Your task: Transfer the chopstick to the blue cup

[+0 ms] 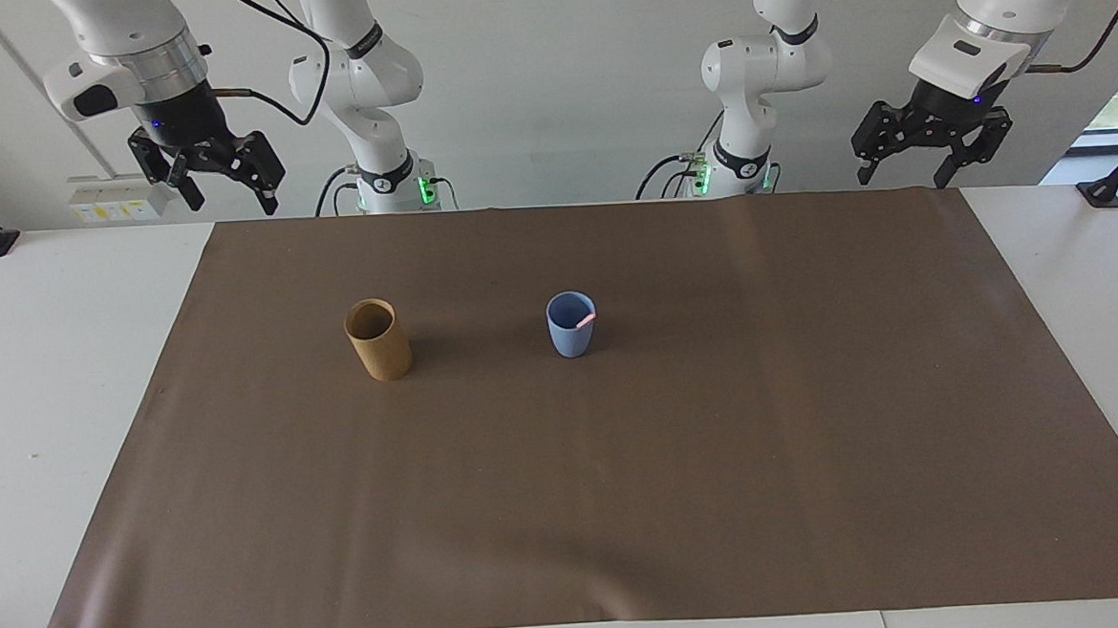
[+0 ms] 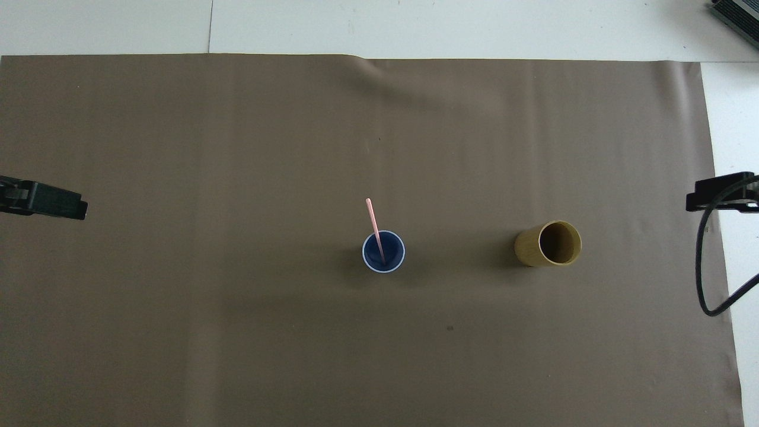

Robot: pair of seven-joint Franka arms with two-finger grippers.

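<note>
The blue cup stands upright near the middle of the brown mat. In it the pink chopstick leans against the rim, its upper end sticking out. My right gripper hangs open and empty, high above the middle of the mat's side at the right arm's end. My left gripper is open and empty too, raised over the middle of the mat's side at the left arm's end. In the overhead view only dark edges of the left gripper and the right gripper show.
A taller tan-brown cylindrical holder stands upright on the mat, beside the cup toward the right arm's end. White tabletop borders the mat on three sides. A black cable hangs from the right arm.
</note>
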